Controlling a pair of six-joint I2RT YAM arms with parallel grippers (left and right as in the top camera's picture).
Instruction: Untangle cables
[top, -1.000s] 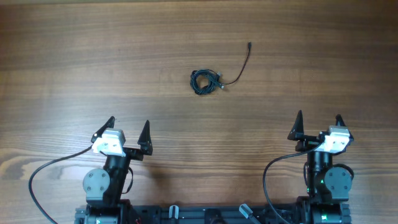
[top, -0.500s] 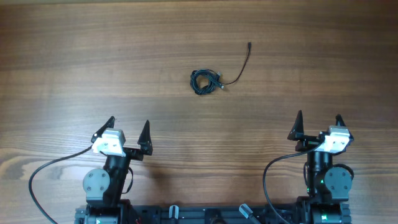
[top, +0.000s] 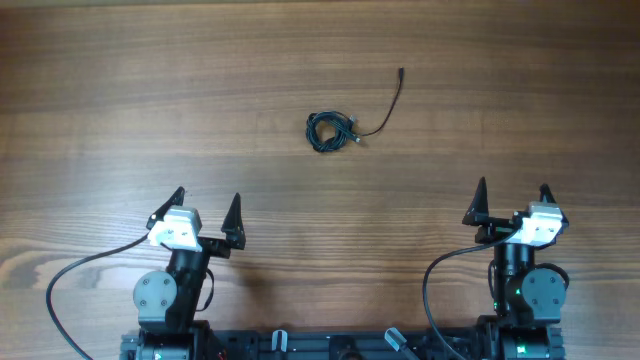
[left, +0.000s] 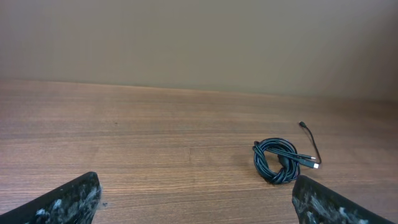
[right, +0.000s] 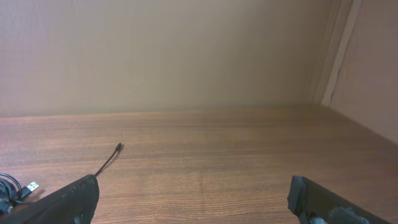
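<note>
The cables (top: 330, 131) lie as a small black coiled bunch on the wooden table, past the middle, with one loose strand (top: 388, 105) curving up to the right and ending in a plug tip. In the left wrist view the cable bunch (left: 278, 160) sits ahead and to the right, just beyond the right finger. The right wrist view shows the loose strand (right: 107, 162), and part of the bunch and a white plug tip (right: 32, 186) at far left. My left gripper (top: 206, 204) and right gripper (top: 511, 192) are both open and hold nothing, near the table's front edge, well short of the cables.
The thicker black arm cables (top: 75, 275) loop beside each arm base at the front edge. A plain beige wall (left: 199, 37) stands behind the table, with a corner at the right in the right wrist view.
</note>
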